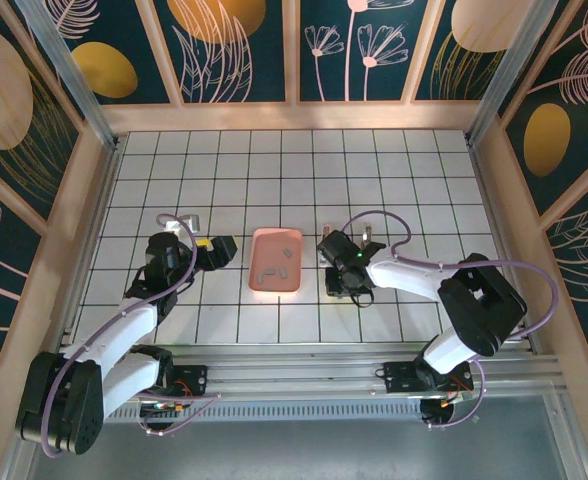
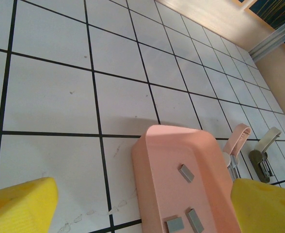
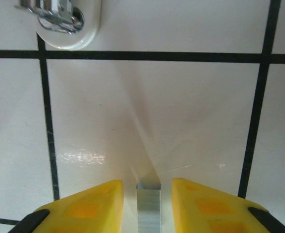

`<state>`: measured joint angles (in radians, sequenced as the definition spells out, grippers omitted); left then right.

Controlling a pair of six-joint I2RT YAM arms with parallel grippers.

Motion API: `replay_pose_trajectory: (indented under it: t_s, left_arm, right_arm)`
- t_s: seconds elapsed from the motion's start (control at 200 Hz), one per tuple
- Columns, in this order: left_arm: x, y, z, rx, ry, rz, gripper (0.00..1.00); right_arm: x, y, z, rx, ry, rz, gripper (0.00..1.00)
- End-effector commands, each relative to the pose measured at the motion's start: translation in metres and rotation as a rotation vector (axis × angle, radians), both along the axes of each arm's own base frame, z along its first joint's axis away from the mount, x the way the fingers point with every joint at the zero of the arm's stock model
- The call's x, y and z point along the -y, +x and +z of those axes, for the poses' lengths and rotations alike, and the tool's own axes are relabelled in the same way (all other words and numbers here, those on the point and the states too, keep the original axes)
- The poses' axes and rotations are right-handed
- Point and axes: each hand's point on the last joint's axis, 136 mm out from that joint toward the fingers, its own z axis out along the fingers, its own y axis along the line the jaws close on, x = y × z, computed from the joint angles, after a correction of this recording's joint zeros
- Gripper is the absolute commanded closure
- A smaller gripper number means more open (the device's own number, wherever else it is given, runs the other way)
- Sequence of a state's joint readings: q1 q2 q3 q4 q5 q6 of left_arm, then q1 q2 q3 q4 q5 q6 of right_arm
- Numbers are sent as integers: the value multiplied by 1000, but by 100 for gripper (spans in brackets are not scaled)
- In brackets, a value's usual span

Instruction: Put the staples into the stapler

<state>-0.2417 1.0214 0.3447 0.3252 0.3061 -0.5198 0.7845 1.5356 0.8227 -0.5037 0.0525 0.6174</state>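
The left gripper [image 2: 142, 201] is held well above the white tiled desk [image 2: 50, 97] with its yellow fingers [image 2: 19, 206] spread wide apart and nothing between them. Just ahead of it, reaching in under its right finger, lies a pink tray [image 2: 147, 145]. Several loose staples [image 2: 186, 173] rest flat on the tray floor, one further ahead of the gripper and two closer in, side by side near the tray's near end. Beyond the tray, ahead and to the right of this gripper, pale and chrome parts stand on the desk, too small to tell apart.

From above, the tray sits between the two grippers, with the right one just past its right edge.

The right gripper [image 3: 147, 194] is close above the desk. Its yellow fingers [image 3: 91, 206] stand a little apart, and one grey strip of staples [image 3: 148, 206] lies lengthwise between them, a thin gap showing on either side, so it is not clamped. Ahead and to the left of this gripper, one tile further on, sits the white rounded end of the stapler [image 3: 82, 34] with chrome metal on top.
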Motion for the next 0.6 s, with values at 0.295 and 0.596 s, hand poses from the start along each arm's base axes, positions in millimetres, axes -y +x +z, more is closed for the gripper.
replay_pose_trajectory:
  t_s: [0.295,0.596]
  left_arm:
    - [-3,2,4,23,34,-2,8]
    - [-3,3,3,17,42,-5,8]
  right_arm:
    - [2,-6,38,-149,37,-70,67]
    - [-3,-3,20,-188,-18,-28,67]
